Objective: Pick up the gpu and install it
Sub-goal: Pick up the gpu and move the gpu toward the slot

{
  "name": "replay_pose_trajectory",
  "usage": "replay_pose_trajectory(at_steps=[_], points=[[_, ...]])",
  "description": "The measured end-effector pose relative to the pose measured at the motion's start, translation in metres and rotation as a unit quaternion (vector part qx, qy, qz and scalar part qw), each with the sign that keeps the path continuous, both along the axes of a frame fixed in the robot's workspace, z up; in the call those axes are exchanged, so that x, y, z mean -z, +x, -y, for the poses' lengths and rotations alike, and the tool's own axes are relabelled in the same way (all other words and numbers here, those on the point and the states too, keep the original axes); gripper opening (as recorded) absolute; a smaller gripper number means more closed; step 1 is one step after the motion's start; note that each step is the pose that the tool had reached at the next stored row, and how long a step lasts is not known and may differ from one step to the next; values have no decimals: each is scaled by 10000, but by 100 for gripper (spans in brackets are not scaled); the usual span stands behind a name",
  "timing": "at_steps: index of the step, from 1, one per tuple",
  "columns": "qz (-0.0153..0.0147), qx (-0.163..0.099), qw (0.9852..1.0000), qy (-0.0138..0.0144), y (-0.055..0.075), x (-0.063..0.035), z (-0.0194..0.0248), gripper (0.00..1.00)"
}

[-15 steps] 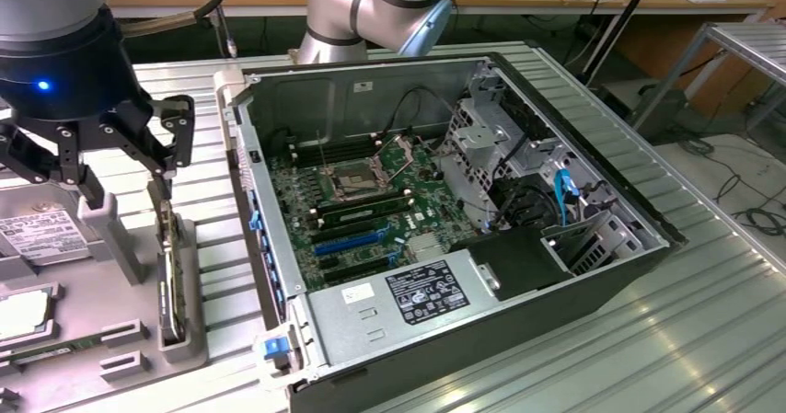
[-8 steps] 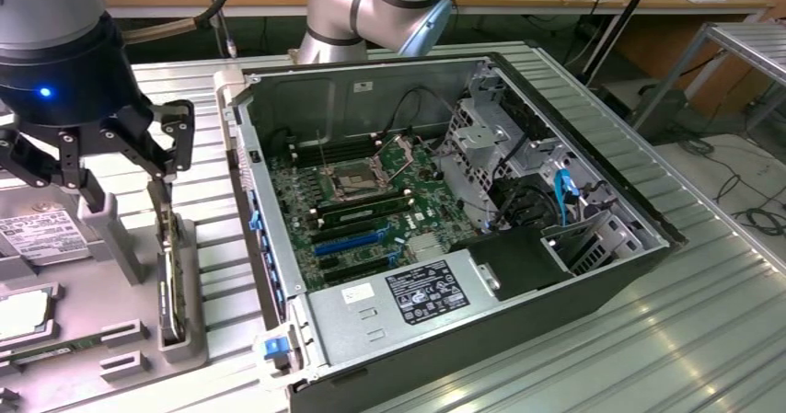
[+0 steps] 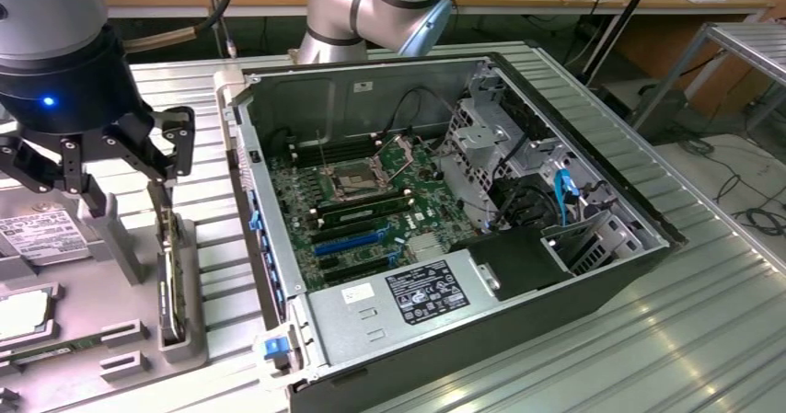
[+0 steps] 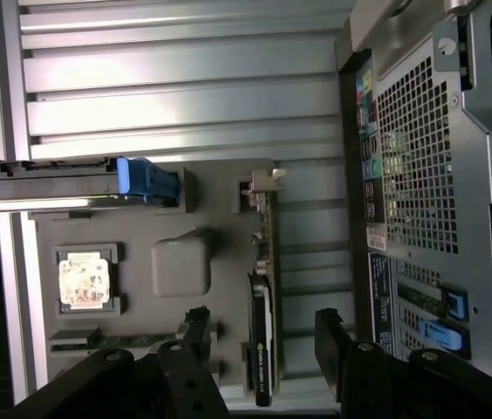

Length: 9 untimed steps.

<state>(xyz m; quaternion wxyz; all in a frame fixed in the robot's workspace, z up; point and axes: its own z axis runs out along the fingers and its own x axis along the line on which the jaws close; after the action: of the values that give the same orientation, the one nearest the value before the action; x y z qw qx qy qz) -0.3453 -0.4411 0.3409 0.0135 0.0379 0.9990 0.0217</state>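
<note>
Gripper (image 4: 262,323): hanging open, gripping nothing | gpu (image 4: 263,301): standing on edge directly below you, between your fingers | long axis: running along the edge of the holder tray (image 4: 220,236) nearest the computer case (image 4: 438,175)

gpu on edge in the tray beside the case

the computer case (image 3: 590,128) lies on the table (image 3: 687,339), toward the exterior view's right. the holder tray (image 3: 184,344) sits just beside it, to the left. the gpu (image 3: 169,266) stands on edge in the tray slot nearest the case. the hard drive (image 3: 37,234) and the memory stick (image 3: 62,347) lie further left. the gripper (image 3: 129,178) hangs above the gpu.
</note>
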Motion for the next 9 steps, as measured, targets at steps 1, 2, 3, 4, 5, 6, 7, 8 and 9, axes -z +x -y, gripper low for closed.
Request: replay_pose_trajectory(at_steps=[1, 2, 3, 4, 5, 6, 7, 8, 9], points=[[0, 0, 10000, 0, -1, 9, 0, 60], [1, 0, 10000, 1, -1, 17, 0, 60], [1, 0, 10000, 0, -2, 28, 0, 60], [1, 0, 10000, 0, -3, 36, 0, 60], [1, 0, 10000, 0, -4, 40, 0, 60], [1, 0, 10000, 0, -4, 47, 0, 60], [2, 0, 10000, 0, -5, 54, 0, 60], [2, 0, 10000, 0, -6, 60, 0, 60], [3, 0, 10000, 0, -6, 65, 0, 60]])
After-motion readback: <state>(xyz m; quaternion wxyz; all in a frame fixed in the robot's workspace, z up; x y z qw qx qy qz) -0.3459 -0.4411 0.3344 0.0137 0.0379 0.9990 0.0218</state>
